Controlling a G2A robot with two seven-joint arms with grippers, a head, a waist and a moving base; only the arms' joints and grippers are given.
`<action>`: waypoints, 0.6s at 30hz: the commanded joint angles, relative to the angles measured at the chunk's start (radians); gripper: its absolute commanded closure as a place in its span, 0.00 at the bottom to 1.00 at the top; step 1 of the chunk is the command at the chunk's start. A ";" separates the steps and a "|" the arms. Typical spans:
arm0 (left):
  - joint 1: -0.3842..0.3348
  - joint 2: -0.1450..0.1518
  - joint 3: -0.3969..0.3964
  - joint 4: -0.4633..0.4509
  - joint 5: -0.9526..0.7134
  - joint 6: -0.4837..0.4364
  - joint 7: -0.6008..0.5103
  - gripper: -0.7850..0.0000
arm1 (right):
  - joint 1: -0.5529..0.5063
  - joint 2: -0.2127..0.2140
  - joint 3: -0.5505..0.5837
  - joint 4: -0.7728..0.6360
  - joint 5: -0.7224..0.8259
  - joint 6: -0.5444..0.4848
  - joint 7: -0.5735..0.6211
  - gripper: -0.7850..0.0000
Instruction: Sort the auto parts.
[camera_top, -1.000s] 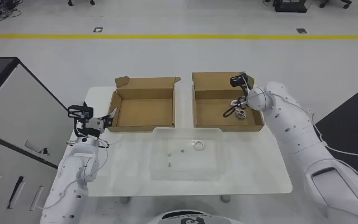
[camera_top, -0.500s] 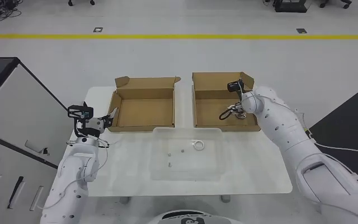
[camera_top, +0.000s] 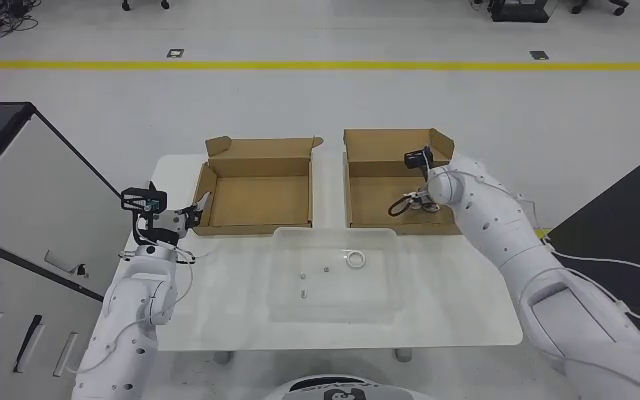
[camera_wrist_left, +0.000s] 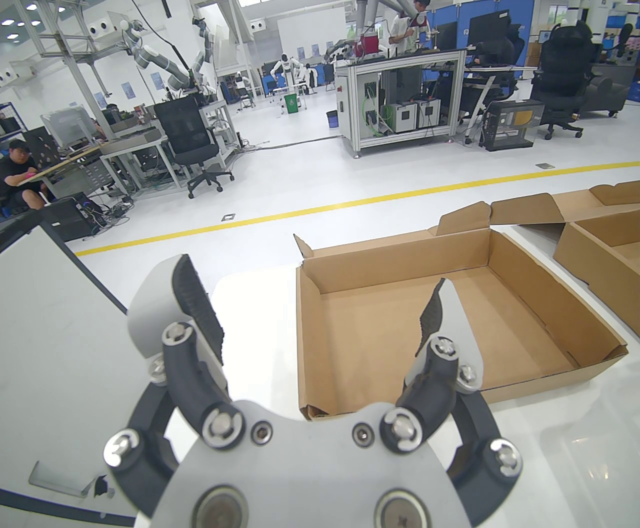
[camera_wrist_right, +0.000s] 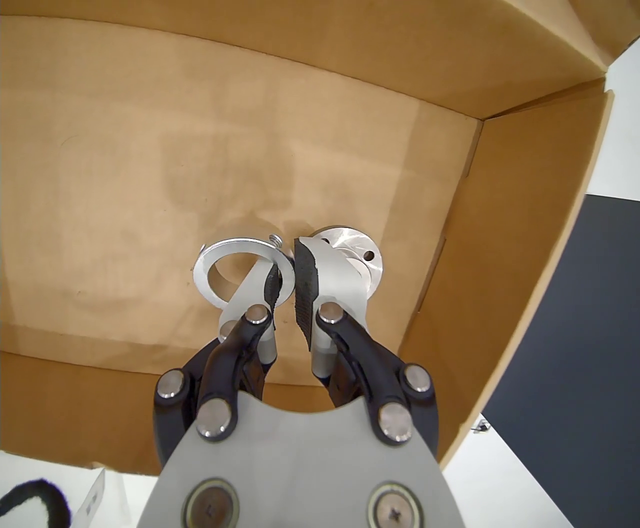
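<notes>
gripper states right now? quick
Left gripper: open, empty.
Right gripper: closed on a flat metal ring, over the cardboard box.

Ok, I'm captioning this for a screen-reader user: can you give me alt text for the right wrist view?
The right end effector pinches the rim of a flat metal ring over the floor of an open cardboard box. A round metal flange with small holes sits just behind one finger, close to the box's side wall.

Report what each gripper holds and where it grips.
Right gripper pinches the flat silver metal ring by its rim; left gripper is open, holding nothing.
</notes>
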 joint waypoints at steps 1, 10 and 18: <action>0.000 0.000 0.000 0.000 0.000 0.000 0.000 0.00 | 0.004 -0.006 -0.003 0.014 0.003 -0.001 -0.004 1.00; 0.000 0.000 0.000 0.000 0.000 0.000 0.000 0.00 | 0.019 -0.028 -0.011 0.064 0.011 -0.001 -0.015 0.96; 0.000 0.000 0.000 0.000 0.000 0.000 0.000 0.00 | 0.026 -0.040 -0.007 0.093 0.015 -0.009 -0.024 0.71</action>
